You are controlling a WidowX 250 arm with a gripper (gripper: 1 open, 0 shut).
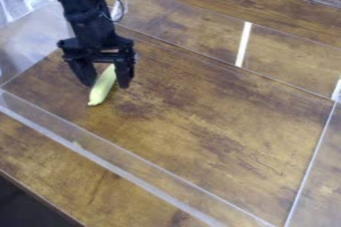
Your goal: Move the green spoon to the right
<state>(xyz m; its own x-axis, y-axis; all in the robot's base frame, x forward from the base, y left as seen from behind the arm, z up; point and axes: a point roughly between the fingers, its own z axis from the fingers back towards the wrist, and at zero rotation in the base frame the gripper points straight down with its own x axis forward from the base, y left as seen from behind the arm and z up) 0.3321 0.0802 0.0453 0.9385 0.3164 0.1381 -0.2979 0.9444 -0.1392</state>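
Observation:
The green spoon (102, 87) is a small yellow-green, banana-like piece lying on the wooden tabletop at the left of the camera view. Its upper end sits between the black fingers of my gripper (102, 74), which points almost straight down over it. The jaws stand open on either side of the spoon, one finger (83, 76) to its left and the other to its right. Whether the fingers touch the spoon I cannot tell. The spoon's lower end sticks out below the fingers toward the front left.
A low clear acrylic wall (160, 176) borders the wooden work surface (220, 112) at the front, with another clear wall (317, 161) at the right. A bright reflection streak (244, 42) lies on the wood at the back right.

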